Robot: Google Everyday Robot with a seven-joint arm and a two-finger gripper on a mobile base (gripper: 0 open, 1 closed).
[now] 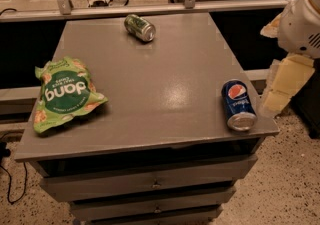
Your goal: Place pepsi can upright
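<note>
The pepsi can [238, 105] is dark blue with a red-white-blue globe logo. It lies on its side near the front right corner of the grey cabinet top [160, 89], silver end toward the front edge. My gripper [286, 83], pale yellow under a white arm housing [302, 19], hangs off the table's right side. It is just right of the can and apart from it.
A green can [140, 27] lies on its side at the back middle of the top. A green snack bag [65, 94] lies at the left. Drawers [155, 184] are below the front edge. A metal rail [150, 8] runs behind the table.
</note>
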